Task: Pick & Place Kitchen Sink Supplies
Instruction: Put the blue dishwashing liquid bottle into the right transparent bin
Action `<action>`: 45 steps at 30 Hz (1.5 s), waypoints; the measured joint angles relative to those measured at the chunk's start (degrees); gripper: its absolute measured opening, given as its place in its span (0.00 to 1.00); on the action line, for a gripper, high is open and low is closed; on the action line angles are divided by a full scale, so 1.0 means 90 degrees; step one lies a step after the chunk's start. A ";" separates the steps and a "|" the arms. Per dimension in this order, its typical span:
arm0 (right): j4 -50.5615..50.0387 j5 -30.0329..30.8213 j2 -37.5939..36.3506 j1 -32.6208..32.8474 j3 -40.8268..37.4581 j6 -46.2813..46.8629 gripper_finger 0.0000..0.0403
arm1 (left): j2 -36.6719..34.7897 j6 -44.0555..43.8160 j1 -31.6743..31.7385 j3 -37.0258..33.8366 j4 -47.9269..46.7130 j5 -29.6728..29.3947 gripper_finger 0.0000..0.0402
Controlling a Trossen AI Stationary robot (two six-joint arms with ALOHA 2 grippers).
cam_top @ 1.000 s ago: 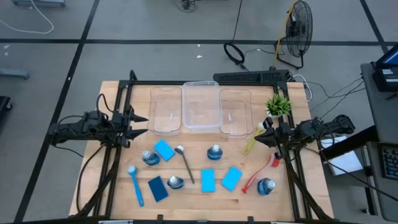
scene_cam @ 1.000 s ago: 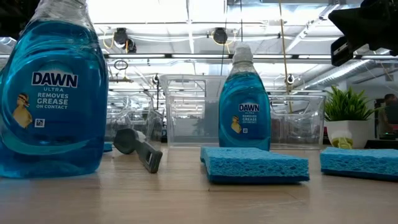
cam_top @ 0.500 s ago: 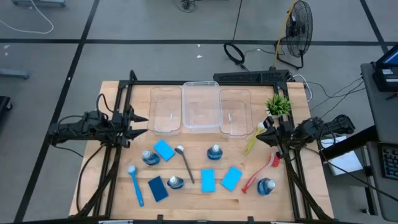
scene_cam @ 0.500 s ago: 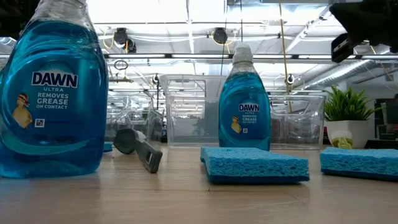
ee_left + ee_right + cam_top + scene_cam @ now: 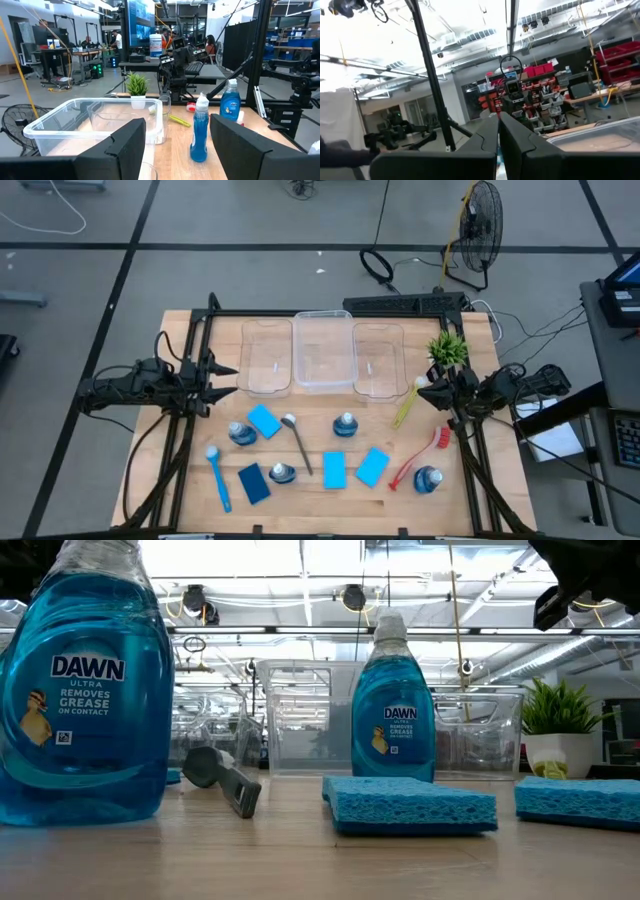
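Right hand (image 5: pixel 422 394), fingers pressed together and holding nothing, hangs above the bench (image 5: pixel 180 440) near its right edge, close to the pale head of the yellow-green brush (image 5: pixel 405 406) and just in front of the potted plant (image 5: pixel 447 350). Left hand (image 5: pixel 228 380), fingers spread and empty, waits near the left edge, level with the left clear bin (image 5: pixel 266 358). Three clear bins stand side by side along the far edge: the left one, the middle bin (image 5: pixel 323 352) and the right bin (image 5: pixel 377 360). Most supplies lie on the near half. Toward the left: a blue bottle (image 5: pixel 241 433), a light blue sponge (image 5: pixel 264 420), the blue brush (image 5: pixel 218 478), the dark blue sponge (image 5: pixel 253 483) and a second bottle (image 5: pixel 281 473). At centre: the grey brush (image 5: pixel 298 442), a third bottle (image 5: pixel 345 424) and two more sponges (image 5: pixel 334 469) (image 5: pixel 372 466). Toward the right: the red brush (image 5: pixel 418 458) and a fourth bottle (image 5: pixel 428 479) close to the near right corner. Open bench remains between the bins and the supplies, and along the left edge beneath the left arm.
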 joint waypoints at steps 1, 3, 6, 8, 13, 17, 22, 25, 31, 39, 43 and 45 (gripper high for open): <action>-0.0004 0.0000 0.0002 0.0001 0.0000 -0.0088 0.01 | 0.0000 -0.0014 0.0000 0.0000 0.0000 -0.0002 0.56; -0.0004 0.0000 0.0002 -0.0001 0.0000 -0.0176 0.01 | 0.0001 -0.0050 -0.0002 0.0002 0.0000 -0.0002 0.56; -0.0004 -0.0028 0.0002 -0.0001 0.0000 -0.0388 0.01 | 0.0002 -0.0060 -0.0002 0.0000 0.0002 -0.0002 0.56; 0.0033 -0.0029 0.0002 -0.0001 0.0000 -0.0505 0.01 | 0.0000 -0.0068 -0.0001 0.0000 0.0012 -0.0002 0.56; 0.0149 -0.0022 0.0081 -0.0001 0.0083 -0.0516 0.01 | 0.0000 -0.0160 -0.0002 0.0002 0.0151 -0.0002 0.56; -0.0129 -0.0039 0.0510 -0.0001 0.0417 -0.0460 0.01 | 0.0002 -0.0450 -0.0002 0.0000 0.0147 0.0000 0.56; -0.0830 -0.0400 0.1367 0.0001 0.1323 -0.0091 0.01 | 0.0007 -0.0875 -0.0002 0.0001 0.0143 0.0003 0.56; -0.1608 -0.0682 0.1963 0.0001 0.2000 0.0150 0.01 | 0.0007 -0.1043 0.0000 0.0002 0.0147 0.0005 0.56; -0.2642 -0.1093 0.3061 0.0003 0.3070 0.0175 0.01 | 0.0007 -0.1320 -0.0002 0.0002 0.0149 0.0003 0.56; -0.2660 -0.1384 0.4223 0.0001 0.3479 0.0141 0.01 | 0.0007 -0.1435 -0.0002 0.0002 0.0153 0.0005 0.56; -0.2665 -0.1384 0.4864 0.0001 0.3587 0.0187 0.01 | 0.0007 -0.1437 0.0000 0.0002 0.0165 0.0005 0.56; -0.2660 -0.1386 0.5177 0.0001 0.3695 0.0163 0.01 | 0.0007 -0.1440 0.0000 0.0000 0.0170 0.0005 0.56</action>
